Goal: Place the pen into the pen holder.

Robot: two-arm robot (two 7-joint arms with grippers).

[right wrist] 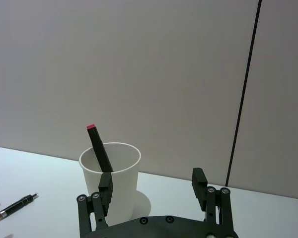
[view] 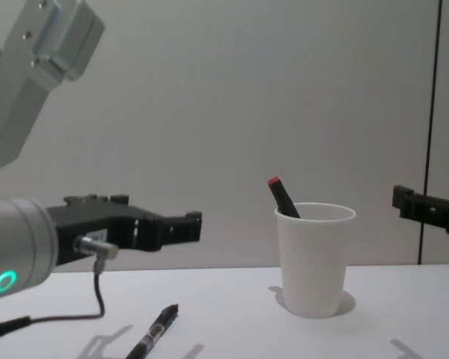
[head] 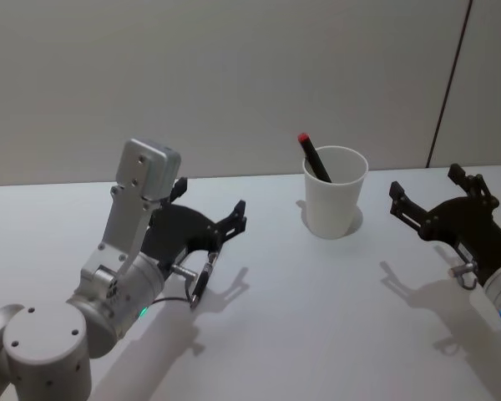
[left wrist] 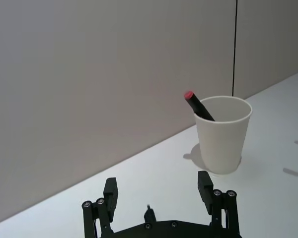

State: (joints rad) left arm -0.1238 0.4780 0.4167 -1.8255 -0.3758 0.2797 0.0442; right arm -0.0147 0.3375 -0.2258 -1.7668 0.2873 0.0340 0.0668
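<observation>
- Black pen [view: 153,334] is lying flat on the worktop [head: 317,317] at the lower left of the chest view, below the left gripper [head: 210,199]. Its long axis is running diagonally, lower left to upper right.
- Left gripper is hovering centre-left in the head view, jaws wide, empty.
- Right gripper [head: 426,181] is hanging at the right edge, jaws wide, empty, well apart from the pen holder [head: 334,209].
- Pen holder is standing upright, upper centre-right, between the two grippers.
- Red-tipped pen [head: 311,154] is sitting inside it, leaning on the rim, with the red end pointing up toward the upper left.
</observation>
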